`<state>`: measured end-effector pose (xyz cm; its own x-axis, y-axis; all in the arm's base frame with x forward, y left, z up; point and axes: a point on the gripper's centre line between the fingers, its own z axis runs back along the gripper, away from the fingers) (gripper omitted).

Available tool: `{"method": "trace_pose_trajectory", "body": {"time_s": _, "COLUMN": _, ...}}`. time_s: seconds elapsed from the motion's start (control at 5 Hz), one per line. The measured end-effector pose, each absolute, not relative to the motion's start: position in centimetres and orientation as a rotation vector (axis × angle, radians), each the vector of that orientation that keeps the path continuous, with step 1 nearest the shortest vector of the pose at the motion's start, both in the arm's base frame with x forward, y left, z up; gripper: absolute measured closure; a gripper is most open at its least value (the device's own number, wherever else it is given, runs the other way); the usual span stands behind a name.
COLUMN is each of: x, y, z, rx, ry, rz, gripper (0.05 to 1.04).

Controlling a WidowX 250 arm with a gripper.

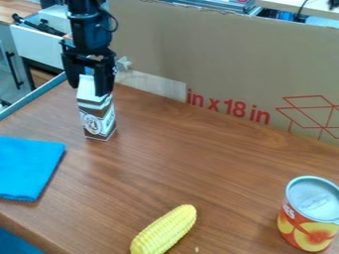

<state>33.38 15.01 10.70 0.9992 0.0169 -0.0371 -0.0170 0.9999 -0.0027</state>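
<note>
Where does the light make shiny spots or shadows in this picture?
In the camera view, the wooden table has a soft, pale sheen, the can's metal lid looks shiny, and a thin shadow edges the blue cloth.

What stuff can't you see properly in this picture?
In the camera view:
- Part of the top of the carton: hidden by the gripper.
- The near end of the corn: cut off by the bottom edge.
- The left part of the blue cloth: cut off by the left edge.
- The inside of the can: hidden by its lid.
- What the blue thing in the bottom left corner is: mostly cut off.
</note>
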Motion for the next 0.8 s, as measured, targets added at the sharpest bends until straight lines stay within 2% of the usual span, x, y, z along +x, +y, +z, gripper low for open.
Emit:
{"method": "trace_pose_trajectory", "body": {"time_s": 0.2, "x": 33.0, "y": 14.8, "z": 9.6, "rx": -0.008, "ry": 0.046, "rz": 0.049, "gripper": 0.109}}
{"method": "trace_pose_trajectory", "body": {"time_s": 0.4, "x": 33.0, "y": 14.5, "z": 9.4, "rx": -0.024, "ry": 0.027, "rz": 0.067, "gripper": 0.237}}
{"method": "trace_pose_trajectory", "body": {"time_s": 0.6, "x": 32.6, "y": 14.3, "z": 9.6, "rx": -0.024, "ry": 0.022, "rz": 0.081, "gripper": 0.237}}
{"method": "trace_pose_trajectory", "body": {"time_s": 0.8, "x": 30.9, "y": 13.2, "z": 13.3, "rx": -0.003, "ry": -0.036, "rz": 0.076, "gripper": 0.237}}
